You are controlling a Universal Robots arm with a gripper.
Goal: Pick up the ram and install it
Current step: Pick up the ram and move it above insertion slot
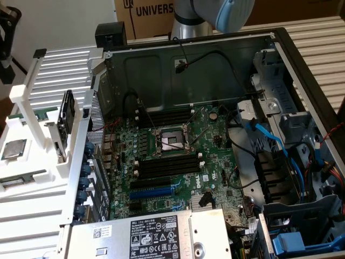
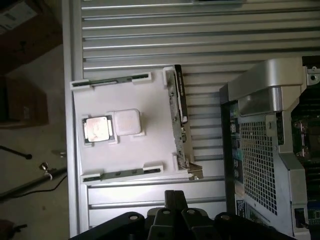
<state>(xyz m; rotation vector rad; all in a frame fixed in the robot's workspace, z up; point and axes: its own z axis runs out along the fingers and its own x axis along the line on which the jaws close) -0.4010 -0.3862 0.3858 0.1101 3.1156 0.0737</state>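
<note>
The gripper point(image 2: 175, 199) is black and hangs over the gray ribbed table point(image 2: 150, 30), near one edge of a white tray point(image 2: 150, 145). It is not touching the tray. I cannot tell if the gripper is wide or closed.

The ram point(image 2: 179, 107) is in that white tray. It is two long, thin, green sticks, in holders along two opposite sides of the tray. In the exterior view, the ram point(image 1: 66, 121) is on the white tray point(image 1: 32, 199) at the exterior view's left, just outside the wall of the open computer point(image 1: 280, 48). It is not in the computer yet.

A square silver chip point(image 2: 97, 129) lies flat in the tray too, with a white square point(image 2: 126, 121) right beside it. A dark part stands up on its edge along another side of the tray.

Inside the computer is a green board point(image 1: 215, 162) with long black slots point(image 1: 167, 167) and a blue slot point(image 1: 153, 192). The gray and blue arm point(image 1: 221, 13) is up behind the computer, near a cardboard box point(image 1: 148, 13).
</note>
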